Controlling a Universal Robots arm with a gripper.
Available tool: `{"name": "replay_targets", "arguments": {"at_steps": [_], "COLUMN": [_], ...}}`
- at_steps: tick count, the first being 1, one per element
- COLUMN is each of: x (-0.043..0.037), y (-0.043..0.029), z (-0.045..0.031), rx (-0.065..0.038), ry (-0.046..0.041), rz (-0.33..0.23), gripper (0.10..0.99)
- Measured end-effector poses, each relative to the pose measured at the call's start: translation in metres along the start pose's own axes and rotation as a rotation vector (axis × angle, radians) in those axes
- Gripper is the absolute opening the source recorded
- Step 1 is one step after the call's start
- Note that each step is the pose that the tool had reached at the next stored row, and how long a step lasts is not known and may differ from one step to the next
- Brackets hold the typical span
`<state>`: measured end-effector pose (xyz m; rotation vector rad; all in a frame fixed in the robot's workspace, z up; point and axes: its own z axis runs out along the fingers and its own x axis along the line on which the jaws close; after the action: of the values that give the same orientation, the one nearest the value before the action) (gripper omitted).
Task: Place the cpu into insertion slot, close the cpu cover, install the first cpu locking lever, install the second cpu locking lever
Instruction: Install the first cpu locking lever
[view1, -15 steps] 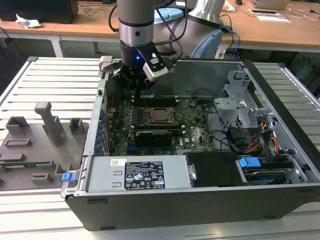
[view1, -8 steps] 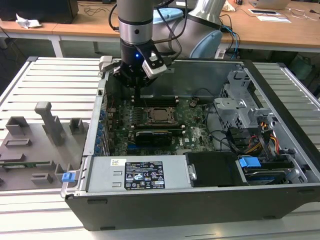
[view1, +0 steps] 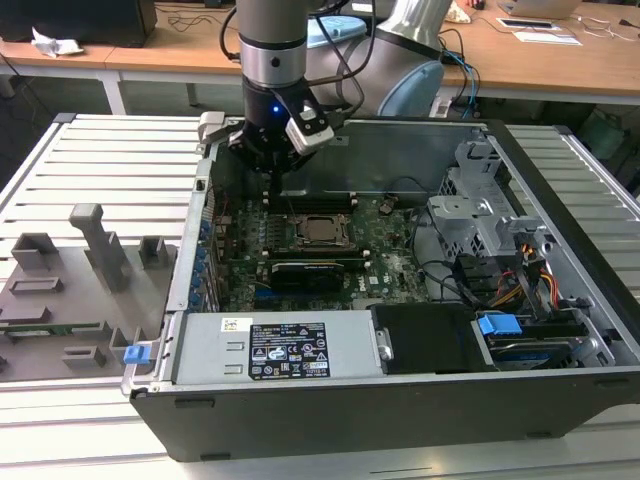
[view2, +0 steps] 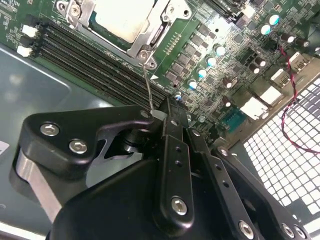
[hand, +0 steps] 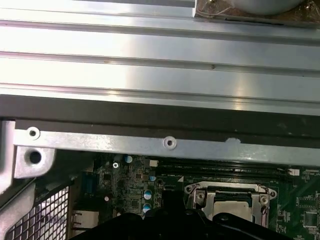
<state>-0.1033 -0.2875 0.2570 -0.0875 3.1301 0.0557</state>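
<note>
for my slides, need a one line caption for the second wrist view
Gripper shut on a thin wire lever beside the covered cpu on the green motherboard.

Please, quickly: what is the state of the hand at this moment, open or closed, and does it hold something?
Hand: closed on a thin metal locking lever beside the cpu cover.

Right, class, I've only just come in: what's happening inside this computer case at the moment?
A robot arm's gripper is reaching into the open computer case, down over the green motherboard. The cpu already lies in the insertion slot with the cpu cover down over it. The gripper's fingers are shut on a thin wire locking lever beside the socket.
</note>
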Motion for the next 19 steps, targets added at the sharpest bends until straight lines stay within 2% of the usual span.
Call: {"name": "replay_targets", "arguments": {"at_steps": [4, 7, 13, 19], "x": [-0.0017, -0.0081, -0.0134, -0.0158], "y": [0.0000, -0.0004, -0.0008, -0.0009], "z": [0.0002, 0.0003, 0.0010, 0.0020], "rx": [0.000, 0.000, 0.000, 0.000], "ry": [-0.0001, 0.0000, -0.0002, -0.0002], "rz": [0.000, 0.000, 0.000, 0.000], "gripper": [0.106, 0.106, 0.106, 0.106]}}
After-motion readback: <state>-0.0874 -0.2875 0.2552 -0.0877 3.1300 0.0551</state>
